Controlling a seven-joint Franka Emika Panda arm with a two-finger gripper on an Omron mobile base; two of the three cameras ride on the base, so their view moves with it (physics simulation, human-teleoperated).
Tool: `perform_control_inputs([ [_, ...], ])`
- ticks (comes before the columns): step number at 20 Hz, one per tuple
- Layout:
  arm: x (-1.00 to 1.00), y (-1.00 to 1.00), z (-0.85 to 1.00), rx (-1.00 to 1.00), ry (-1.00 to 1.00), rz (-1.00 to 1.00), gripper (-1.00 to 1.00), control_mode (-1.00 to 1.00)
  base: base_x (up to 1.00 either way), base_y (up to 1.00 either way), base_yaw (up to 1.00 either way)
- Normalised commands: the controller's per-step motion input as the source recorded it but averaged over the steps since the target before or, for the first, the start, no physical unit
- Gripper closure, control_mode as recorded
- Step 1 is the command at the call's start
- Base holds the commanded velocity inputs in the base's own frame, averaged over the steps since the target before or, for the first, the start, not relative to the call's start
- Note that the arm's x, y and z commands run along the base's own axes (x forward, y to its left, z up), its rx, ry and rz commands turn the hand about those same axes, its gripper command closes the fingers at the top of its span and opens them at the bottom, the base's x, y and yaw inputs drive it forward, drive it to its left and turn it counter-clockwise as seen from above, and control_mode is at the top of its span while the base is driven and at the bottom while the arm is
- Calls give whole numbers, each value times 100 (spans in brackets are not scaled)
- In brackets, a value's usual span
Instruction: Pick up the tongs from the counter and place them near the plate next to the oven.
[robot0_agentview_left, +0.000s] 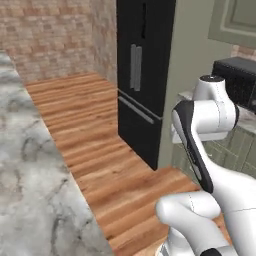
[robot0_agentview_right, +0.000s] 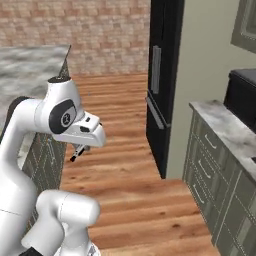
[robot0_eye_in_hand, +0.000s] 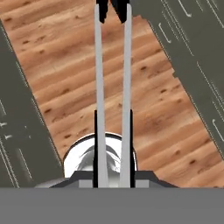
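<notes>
In the hand view my gripper is shut on the tongs. Their two thin silver arms run straight up the picture from between my dark fingers to black ends near the top edge, over the wooden floor. In the right base view the hand hangs at mid height over the floor, with the gripper pointing down and a short dark piece of the tongs poking out below it. Marble counter lies on my left. The plate and the oven are out of view.
A tall black fridge with grey handles stands ahead beside a grey-green wall. Olive cabinets under a marble top run along the right, with a black appliance on it. Wooden floor lies open between the two counters.
</notes>
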Motion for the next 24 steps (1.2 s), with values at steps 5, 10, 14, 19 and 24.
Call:
perform_control_inputs([
  [5,0,0,0,0,0,0,100,100,-92,-24,58],
  [10,0,0,0,0,0,0,100,100,-100,-65,40],
  [14,0,0,0,0,0,0,100,100,-71,0,59],
  [19,0,0,0,0,0,0,100,100,-54,6,65],
  [24,0,0,0,0,0,0,100,100,-38,65,49],
])
